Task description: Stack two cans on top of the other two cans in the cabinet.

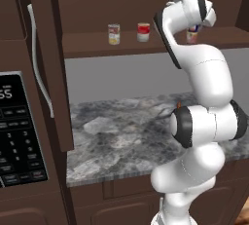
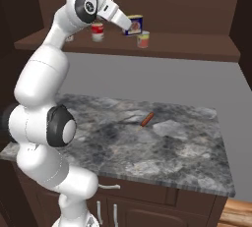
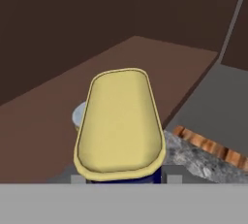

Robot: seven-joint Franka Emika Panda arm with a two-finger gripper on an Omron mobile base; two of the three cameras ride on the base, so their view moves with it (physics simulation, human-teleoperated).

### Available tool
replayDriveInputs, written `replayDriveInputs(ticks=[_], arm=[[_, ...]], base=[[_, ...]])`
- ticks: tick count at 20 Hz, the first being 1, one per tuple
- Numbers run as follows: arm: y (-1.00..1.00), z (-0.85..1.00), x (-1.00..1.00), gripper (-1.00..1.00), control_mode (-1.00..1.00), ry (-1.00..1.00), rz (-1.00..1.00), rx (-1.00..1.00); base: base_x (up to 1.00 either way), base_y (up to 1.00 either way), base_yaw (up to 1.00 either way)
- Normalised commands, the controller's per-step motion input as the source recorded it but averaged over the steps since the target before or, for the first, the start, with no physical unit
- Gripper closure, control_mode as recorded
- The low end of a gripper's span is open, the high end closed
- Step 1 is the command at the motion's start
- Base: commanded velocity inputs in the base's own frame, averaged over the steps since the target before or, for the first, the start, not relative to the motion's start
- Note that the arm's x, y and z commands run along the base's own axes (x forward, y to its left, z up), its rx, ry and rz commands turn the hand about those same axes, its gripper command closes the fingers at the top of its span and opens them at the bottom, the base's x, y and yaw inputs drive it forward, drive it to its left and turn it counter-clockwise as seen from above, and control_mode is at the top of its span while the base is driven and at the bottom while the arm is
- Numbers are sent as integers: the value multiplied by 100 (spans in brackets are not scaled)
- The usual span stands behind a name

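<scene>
Your blue tin [image 2: 134, 25] is clamped in the gripper [image 2: 129, 26], hovering above the shelf [image 2: 197, 44] just in front of the small yellow can [image 2: 143, 39]. I'd center it right over that can, keep it level, then lower slowly before letting go.
</scene>
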Motion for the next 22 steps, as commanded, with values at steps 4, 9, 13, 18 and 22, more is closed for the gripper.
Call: replayDriveInputs(ticks=[4,9,13,18,22], arm=[[0,1,18,100,-100,0,2,9],[-1,0,21,100,-100,-3,2,3],[-3,0,19,100,-100,-6,3,1],[-7,0,19,100,-100,-4,1,0],[-9,-1,17,100,-100,-1,0,0]], base=[[0,0,0],[0,0,0],[0,0,0],[0,0,0],[0,0,0]])
